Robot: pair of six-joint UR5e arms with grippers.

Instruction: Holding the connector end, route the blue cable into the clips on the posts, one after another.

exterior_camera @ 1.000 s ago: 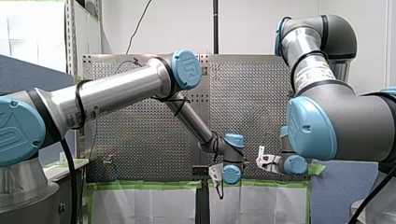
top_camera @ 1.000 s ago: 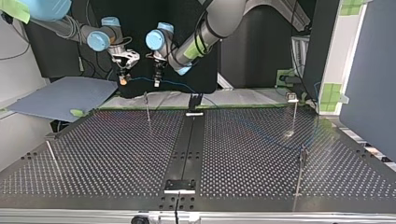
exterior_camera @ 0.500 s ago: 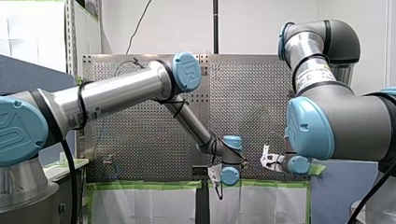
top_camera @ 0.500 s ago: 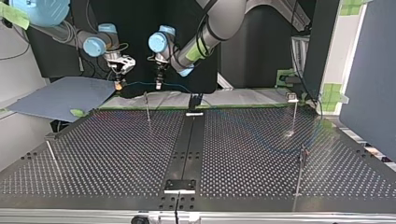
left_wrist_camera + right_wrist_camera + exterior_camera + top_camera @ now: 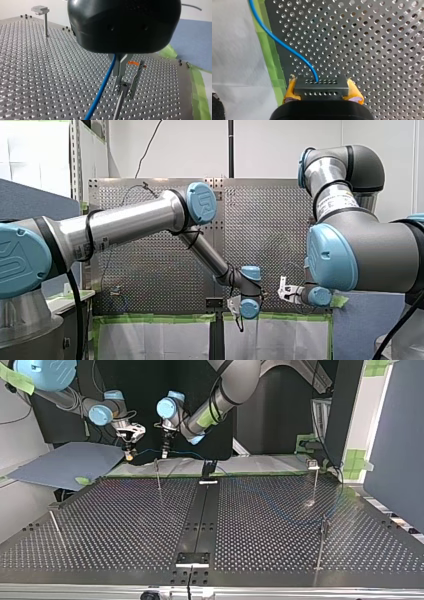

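My right gripper (image 5: 322, 93) clamped the black connector (image 5: 321, 83); my left gripper (image 5: 119, 71) pinched the blue cable (image 5: 101, 91). A UR logo (image 5: 202, 201) marked my left arm's elbow cap (image 5: 196, 216).

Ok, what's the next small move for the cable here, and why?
Probably ease my left gripper down so the blue cable drops into the clip on the post under it. My right gripper grips the connector, and the cable between them hangs above that post, not yet clipped.

My right hand (image 5: 322, 88) is clamped shut; my left hand (image 5: 120, 71), pointing down, looks closed too.
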